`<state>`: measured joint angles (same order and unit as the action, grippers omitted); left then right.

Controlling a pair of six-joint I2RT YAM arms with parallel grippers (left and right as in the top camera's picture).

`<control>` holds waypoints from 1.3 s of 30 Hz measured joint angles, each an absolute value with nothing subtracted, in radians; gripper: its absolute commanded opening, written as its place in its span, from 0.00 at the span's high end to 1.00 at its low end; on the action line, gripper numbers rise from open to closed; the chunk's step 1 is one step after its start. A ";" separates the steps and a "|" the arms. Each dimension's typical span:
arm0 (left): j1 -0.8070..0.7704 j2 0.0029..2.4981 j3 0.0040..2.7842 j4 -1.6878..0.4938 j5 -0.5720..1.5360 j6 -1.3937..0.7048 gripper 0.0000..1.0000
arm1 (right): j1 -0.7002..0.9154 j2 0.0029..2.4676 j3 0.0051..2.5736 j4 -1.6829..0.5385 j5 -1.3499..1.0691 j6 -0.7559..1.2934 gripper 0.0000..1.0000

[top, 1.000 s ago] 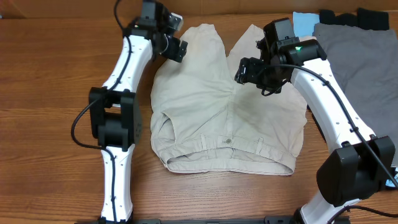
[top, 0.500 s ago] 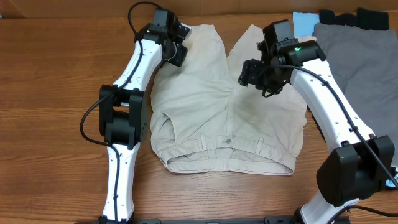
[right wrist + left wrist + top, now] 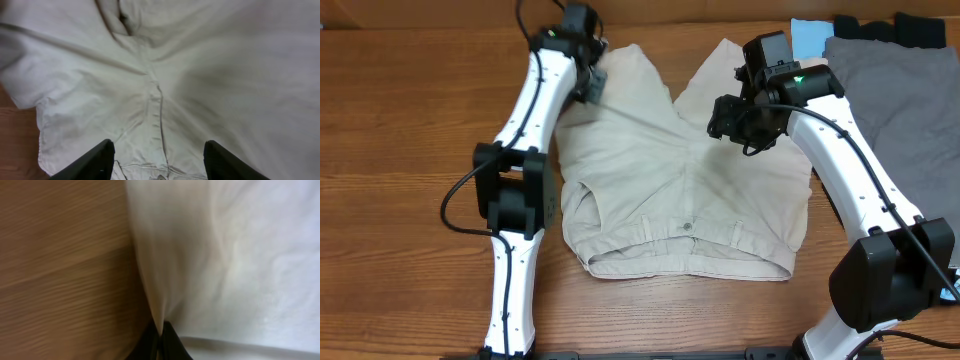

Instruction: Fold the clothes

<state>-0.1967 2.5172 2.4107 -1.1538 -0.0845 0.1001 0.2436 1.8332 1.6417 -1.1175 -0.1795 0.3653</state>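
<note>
Left gripper (image 3: 161, 339) has its fingers pressed together on the outer leg edge of the beige shorts (image 3: 650, 170), which are partly lifted off the table (image 3: 400, 150). The bite looks thin, so a quick lift could pull the fabric free. Right gripper (image 3: 157, 160) hovers spread and empty, the crotch seam directly below it. The left arm is stretched far forward and the right is bent, pointing down.

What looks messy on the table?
The beige shorts are not lying flat: the left gripper pinches the edge of one leg, and a slanted crease runs across it. Nothing looks spilled or torn.
</note>
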 measured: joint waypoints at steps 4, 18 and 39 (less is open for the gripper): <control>-0.142 2.500 2.565 -1.322 -0.144 0.062 0.96 | 0.245 1.833 1.641 -1.118 -0.179 0.365 0.40; 0.217 2.446 2.649 -1.623 -0.229 -0.026 0.71 | 0.300 1.832 1.475 -1.139 -0.179 0.381 0.28; 0.000 2.446 2.650 -1.430 0.094 0.105 0.27 | 0.302 1.831 1.116 -0.699 -0.248 0.343 0.70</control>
